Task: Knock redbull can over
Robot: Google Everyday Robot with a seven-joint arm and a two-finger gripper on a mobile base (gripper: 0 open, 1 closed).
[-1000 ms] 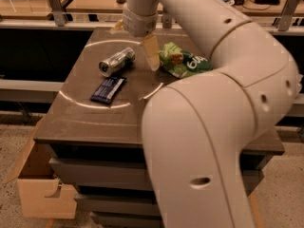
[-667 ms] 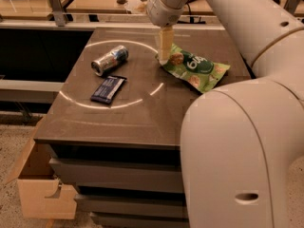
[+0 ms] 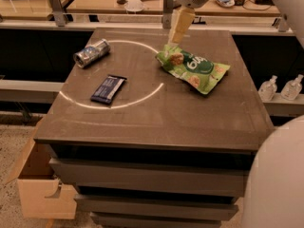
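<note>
The redbull can (image 3: 91, 53) lies on its side at the far left of the dark table top (image 3: 156, 113), silver-grey with bluish patches, its shiny end facing the front left. My gripper (image 3: 179, 28) hangs at the far middle of the table, above the far corner of the green chip bag (image 3: 193, 68), well to the right of the can. Its cream fingers (image 3: 180, 25) point down and nothing shows between them.
A flat dark blue wrapped bar (image 3: 108, 89) lies in front of the can, inside a white circle drawn on the table. A cardboard box (image 3: 40, 184) sits on the floor at the left. Two small bottles (image 3: 280, 87) stand on a ledge at the right. My arm's white shell fills the lower right corner.
The view has stayed the same and my arm covers less of the table. The gripper has risen away from the table's middle toward the far edge. The can stays on its side.
</note>
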